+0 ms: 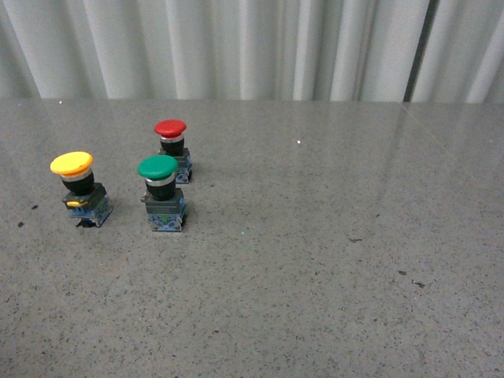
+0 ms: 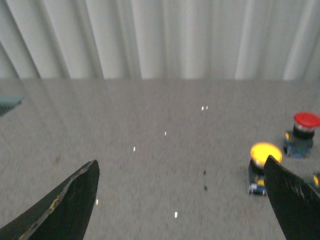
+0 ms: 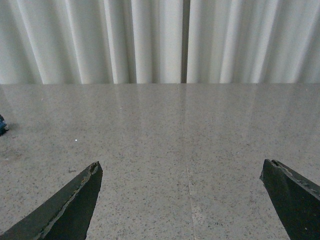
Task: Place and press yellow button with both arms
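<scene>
Pale pleated curtain [image 1: 236, 47] all across the back, and in front of it a wide grey speckled table [image 1: 331, 283] filling the front view. Over to the wrist cameras: the left gripper [image 2: 181, 161] hangs above the table with its two black fingers [image 2: 65, 205] spread wide, nothing between them but bare tabletop. Same story on the other side, where the right gripper [image 3: 182, 162] has its fingers [image 3: 295, 195] wide apart too, over clear grey stone. Now the buttons, all three upright on the left part of the table. The green button [image 1: 161, 193] stands nearest the middle, with the red button [image 1: 173, 150] close behind it. And the yellow button [image 1: 79, 189] is off to their left, standing apart from both, cap up, blue-grey base flat on the table. From the left wrist it shows a bit blurred, partly tucked behind one fingertip, not between the fingers.
</scene>
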